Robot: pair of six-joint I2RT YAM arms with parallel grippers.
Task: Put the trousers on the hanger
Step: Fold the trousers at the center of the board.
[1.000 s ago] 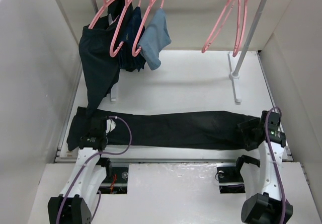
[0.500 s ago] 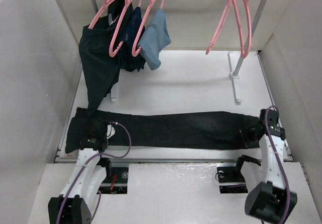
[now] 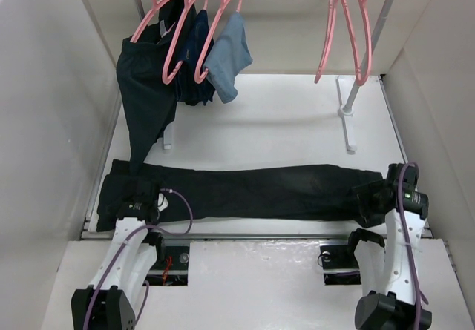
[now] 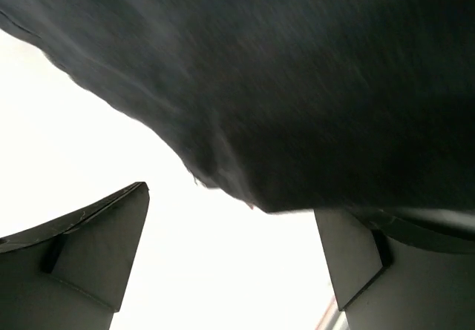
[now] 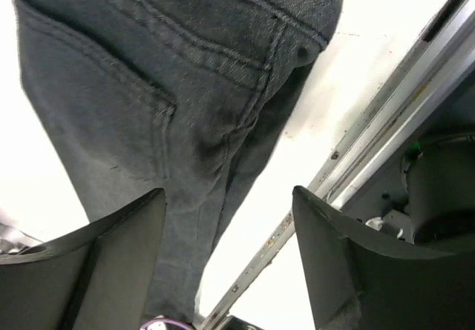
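Along the near edge of the table (image 3: 282, 122) the trousers (image 3: 260, 190) lie flat and stretched crosswise, one end toward each near corner, which puts an end within reach of each arm. At the table's near left corner the left gripper (image 3: 141, 200) sits over the left end of the cloth; its wrist view shows the fingers (image 4: 96, 248) spread wide with bare table between them and the dark fabric's edge just beyond, so nothing is pinched yet. At the near right corner the right gripper (image 3: 371, 200) hovers over the other end, its fingers (image 5: 104, 263) likewise wide apart, looking down on a stitched back pocket and seams; this looks like the waist end. Working both ends at once would probably keep the long legs from sagging or bunching when lifted. Above the table's far right side an empty pink hanger (image 3: 324, 44) hangs on the rack, well apart from the trousers and seemingly the target. Above the far left side, other hangers carry a dark garment (image 3: 145, 93) and a light blue cloth (image 3: 228, 55).
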